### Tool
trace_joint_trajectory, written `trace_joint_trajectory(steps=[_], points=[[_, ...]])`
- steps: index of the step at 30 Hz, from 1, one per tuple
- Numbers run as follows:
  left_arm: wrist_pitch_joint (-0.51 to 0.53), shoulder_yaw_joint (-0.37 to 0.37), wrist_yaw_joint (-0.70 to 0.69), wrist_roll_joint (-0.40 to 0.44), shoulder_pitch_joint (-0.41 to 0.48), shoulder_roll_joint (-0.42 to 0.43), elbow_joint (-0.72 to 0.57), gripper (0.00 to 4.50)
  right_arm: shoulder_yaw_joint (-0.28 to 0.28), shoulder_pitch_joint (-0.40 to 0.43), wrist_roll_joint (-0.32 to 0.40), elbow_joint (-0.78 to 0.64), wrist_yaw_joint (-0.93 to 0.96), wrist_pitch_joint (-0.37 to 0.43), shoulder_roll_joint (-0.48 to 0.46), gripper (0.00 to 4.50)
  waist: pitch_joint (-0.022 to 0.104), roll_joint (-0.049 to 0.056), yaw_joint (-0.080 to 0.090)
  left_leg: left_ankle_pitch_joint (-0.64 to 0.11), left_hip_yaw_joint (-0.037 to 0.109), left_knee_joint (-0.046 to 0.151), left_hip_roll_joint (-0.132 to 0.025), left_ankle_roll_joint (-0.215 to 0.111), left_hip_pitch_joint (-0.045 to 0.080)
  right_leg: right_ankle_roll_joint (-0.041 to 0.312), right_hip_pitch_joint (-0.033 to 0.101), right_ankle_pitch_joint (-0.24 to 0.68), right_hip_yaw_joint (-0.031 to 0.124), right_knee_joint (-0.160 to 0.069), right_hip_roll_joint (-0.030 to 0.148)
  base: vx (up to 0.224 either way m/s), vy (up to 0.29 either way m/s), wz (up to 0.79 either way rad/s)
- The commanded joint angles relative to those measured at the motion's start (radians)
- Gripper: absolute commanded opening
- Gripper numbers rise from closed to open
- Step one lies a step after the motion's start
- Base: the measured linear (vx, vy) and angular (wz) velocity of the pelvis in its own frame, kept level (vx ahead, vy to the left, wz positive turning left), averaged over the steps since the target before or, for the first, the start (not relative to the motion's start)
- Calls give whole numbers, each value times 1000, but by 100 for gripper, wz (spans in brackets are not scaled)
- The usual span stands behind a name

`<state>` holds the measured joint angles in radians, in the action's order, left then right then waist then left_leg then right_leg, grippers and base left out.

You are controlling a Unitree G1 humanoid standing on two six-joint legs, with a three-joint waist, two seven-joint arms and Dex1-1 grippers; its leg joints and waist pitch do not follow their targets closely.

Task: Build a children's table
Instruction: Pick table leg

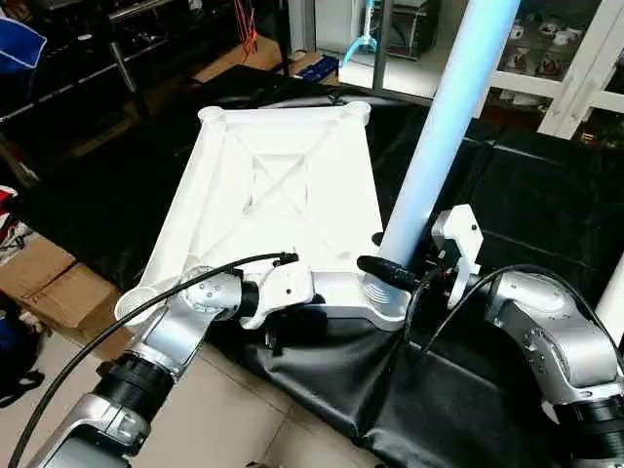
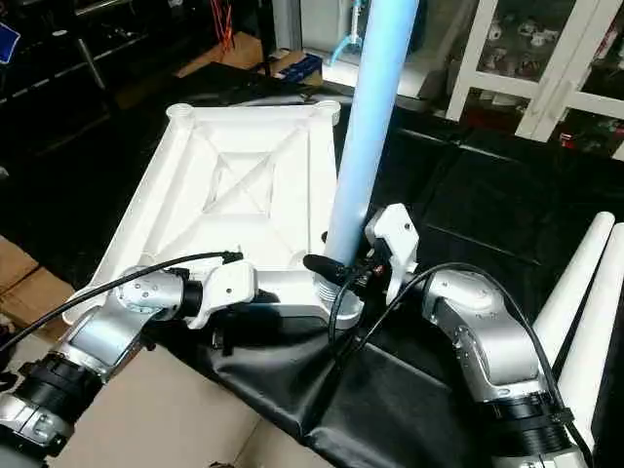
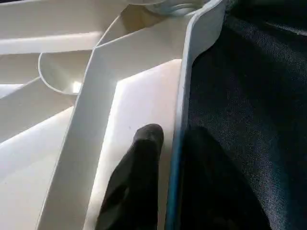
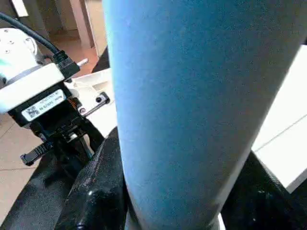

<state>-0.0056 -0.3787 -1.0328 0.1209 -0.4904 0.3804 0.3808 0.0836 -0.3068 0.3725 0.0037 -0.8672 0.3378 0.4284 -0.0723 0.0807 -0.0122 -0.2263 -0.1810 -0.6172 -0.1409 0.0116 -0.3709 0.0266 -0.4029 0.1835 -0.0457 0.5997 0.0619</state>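
Note:
The white tabletop lies upside down on a black cloth, its X ribs facing up. One white leg stands upright in the near right corner socket. My right gripper is shut on that leg just above the socket, with its black fingers on either side of the tube. At the tabletop's near edge, my left gripper straddles the thin rim. One finger is inside over the panel and the other is outside over the cloth, each a narrow gap from the rim.
Two spare white legs lie on the black cloth at the right. The other corner sockets stand open. A cardboard box sits on the floor at the left, and glass cabinets stand behind.

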Motion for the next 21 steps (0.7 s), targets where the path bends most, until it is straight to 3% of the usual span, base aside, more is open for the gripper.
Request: trace_joint_trajectory(steps=[1, 9, 10, 21], points=[[13, 1, 7, -3, 1, 0, 13, 136, -10, 4, -9, -15, 3, -21, 7, 188, 56, -17, -1, -112, 39, 84, -92, -106, 8, 251, 49, 145, 53, -68, 98, 0, 0, 0], [-7, -12, 17, 18, 14, 9, 22, 142, -13, 4, -11, -16, 2, -21, 12, 188, 59, -20, -2, -100, 39, 82, -92, -113, 7, 250, 51, 143, 53, -67, 99, 0, 0, 0], [0, -15, 11, 20, 13, 11, 25, 113, -14, 1, -12, -12, 1, -22, 12, 188, 59, -21, -1, -100, 39, 82, -92, -112, 7, 248, 51, 150, 53, -67, 98, 0, 0, 0], [63, -31, -28, 28, 13, 34, 23, 31, -10, -9, -19, 6, -6, -30, 14, 188, 59, -21, 4, -84, 40, 81, -91, -118, 6, 251, 51, 135, 52, -64, 97, 0, 0, 0]])
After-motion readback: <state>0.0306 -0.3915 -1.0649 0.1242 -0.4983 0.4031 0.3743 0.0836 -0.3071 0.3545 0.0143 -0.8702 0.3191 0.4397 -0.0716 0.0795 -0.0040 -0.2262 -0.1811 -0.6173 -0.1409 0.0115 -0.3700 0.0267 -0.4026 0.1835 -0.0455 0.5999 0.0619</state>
